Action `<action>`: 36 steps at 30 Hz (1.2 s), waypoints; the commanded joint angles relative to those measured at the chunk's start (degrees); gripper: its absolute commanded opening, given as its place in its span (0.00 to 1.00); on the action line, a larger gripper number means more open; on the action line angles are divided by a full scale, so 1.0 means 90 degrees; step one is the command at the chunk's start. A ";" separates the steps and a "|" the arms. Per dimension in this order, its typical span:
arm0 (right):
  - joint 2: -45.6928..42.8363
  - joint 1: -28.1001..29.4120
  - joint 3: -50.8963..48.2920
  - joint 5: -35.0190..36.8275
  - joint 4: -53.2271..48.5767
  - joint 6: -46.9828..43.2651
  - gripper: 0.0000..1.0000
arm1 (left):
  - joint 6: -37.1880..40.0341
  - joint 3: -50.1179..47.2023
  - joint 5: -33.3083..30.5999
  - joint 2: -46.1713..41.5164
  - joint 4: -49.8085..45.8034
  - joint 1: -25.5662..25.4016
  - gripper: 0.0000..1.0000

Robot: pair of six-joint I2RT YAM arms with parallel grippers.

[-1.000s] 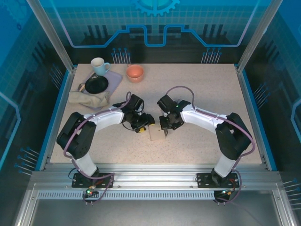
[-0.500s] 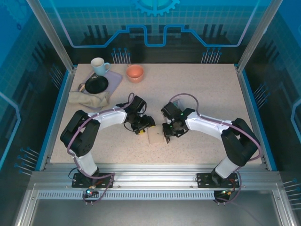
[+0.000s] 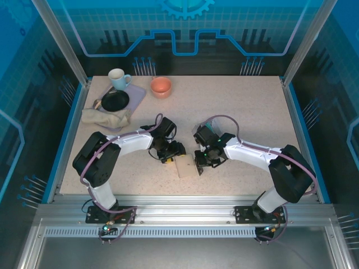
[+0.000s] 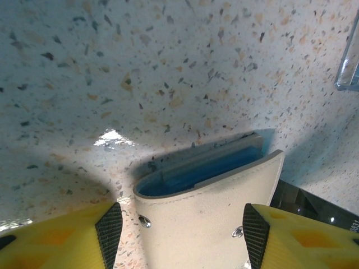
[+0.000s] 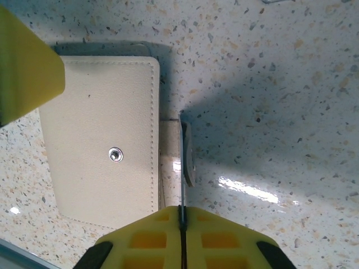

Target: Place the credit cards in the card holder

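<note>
Pinches a credit card [image 5: 183, 162] edge-on in the right gripper [image 5: 182, 216], clamped tight on it. Holds it just beside the beige card holder [image 5: 101, 140], lying on the speckled counter [image 5: 269, 84]. Straddles the holder's end with the left gripper [image 4: 182, 224], partly open, a gap at one pad.

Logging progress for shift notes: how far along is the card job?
Done: a teal card seems already inside the card holder. In hand: the right gripper pinches a second card edge-on beside the holder, which the open left gripper straddles. Left: sliding that card in.
</note>
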 commanded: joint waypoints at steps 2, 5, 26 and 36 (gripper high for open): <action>-0.0133 -0.0008 -0.0005 0.0037 0.0025 0.0288 0.07 | 0.0198 0.0203 -0.0028 0.0173 -0.0232 -0.0058 0.59; -0.0200 -0.0076 -0.0031 0.0059 0.0064 0.0427 0.08 | 0.0269 0.0223 -0.0036 0.0258 -0.0244 -0.0063 0.54; 0.0154 -0.0186 0.0057 -0.0083 0.0395 0.0600 0.09 | 0.0378 -0.0021 0.0080 0.0213 -0.0127 -0.0059 0.45; -0.0187 -0.0265 -0.0193 -0.0724 0.1015 0.0754 0.08 | 0.0396 -0.0003 -0.0043 -0.0186 -0.0160 -0.0062 0.54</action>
